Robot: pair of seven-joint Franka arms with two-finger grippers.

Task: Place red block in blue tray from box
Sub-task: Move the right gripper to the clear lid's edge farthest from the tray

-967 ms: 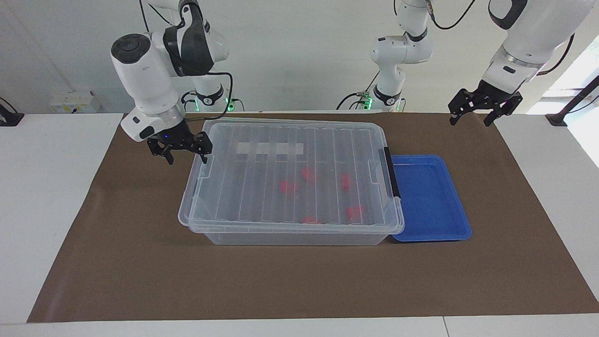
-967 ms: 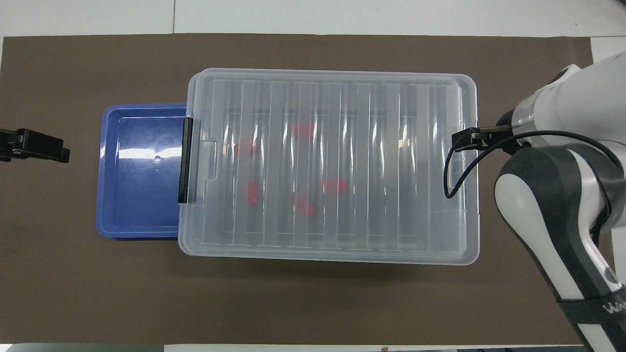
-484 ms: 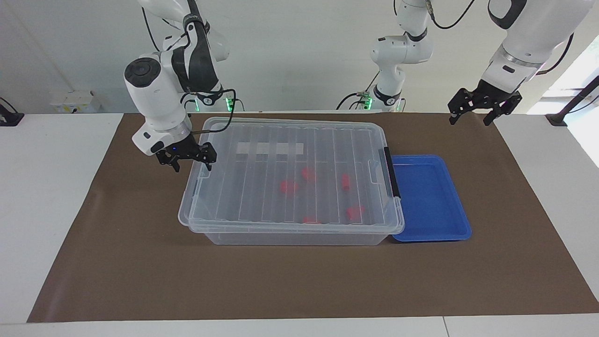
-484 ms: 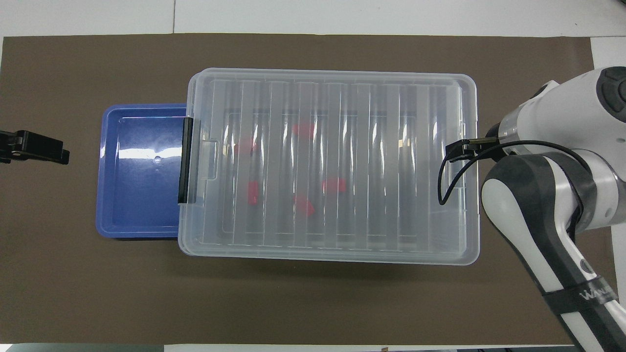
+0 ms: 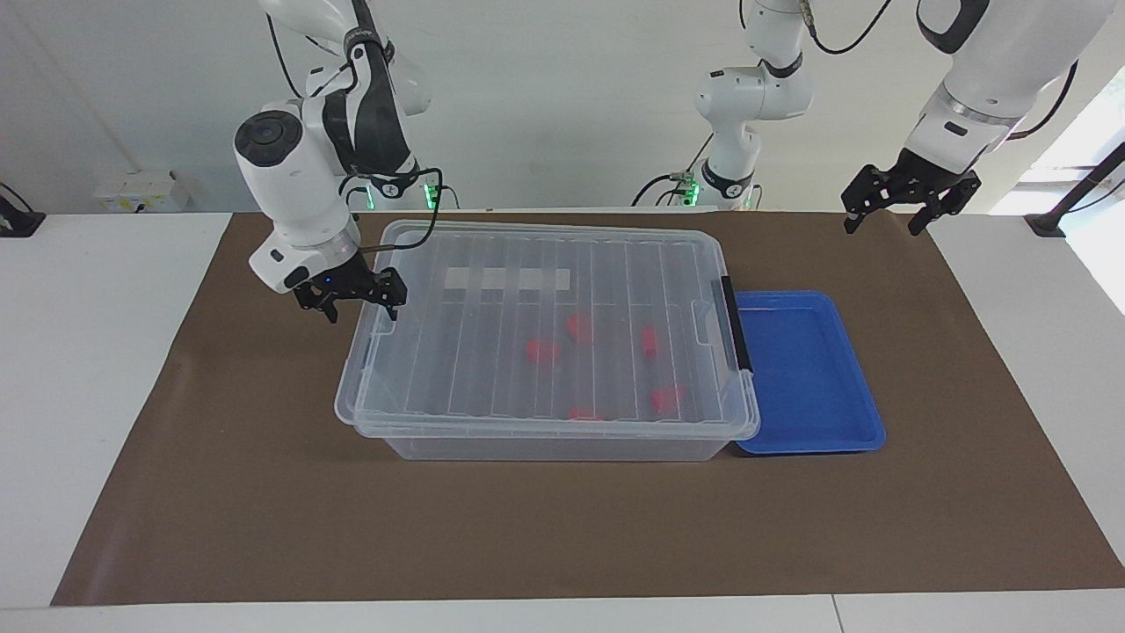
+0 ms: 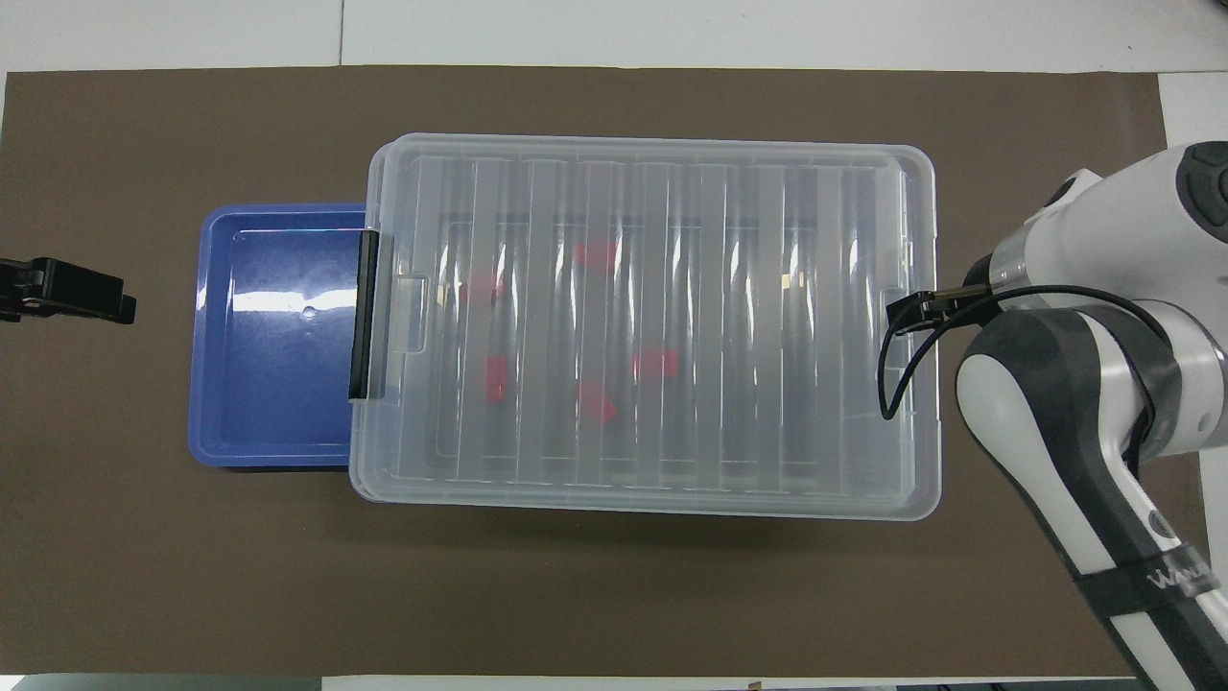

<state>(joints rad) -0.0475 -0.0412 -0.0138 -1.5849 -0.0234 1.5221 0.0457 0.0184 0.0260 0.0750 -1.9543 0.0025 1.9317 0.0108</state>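
Observation:
The box [image 5: 545, 264] is a big clear bin with its ribbed lid on and a black latch bar [image 5: 734, 327] at the end toward the left arm; it also shows in the overhead view [image 6: 815, 240]. Inside, seen through the lid, lies the small oblong red block [image 5: 649, 341] [image 6: 496, 378]. The blue tray [image 5: 809, 369] [image 6: 273, 336] lies empty against the latch end. My right gripper [image 5: 359, 309] is open, low at the box's end toward the right arm, one finger over the lid's rim. My left gripper [image 5: 886, 225] [image 6: 125, 307] is open and waits high over the mat's edge.
Several rounder red pieces [image 5: 542, 351] [image 6: 597, 403] lie in the box around the block. A whitish label strip [image 5: 507, 279] shows through the lid. A brown mat [image 5: 562, 527] covers the table under everything. The right arm [image 6: 1084, 384] hangs over the mat beside the box.
My right gripper has come down and in toward the box's end, and is still moving. The left arm, box, tray and red pieces have not moved.

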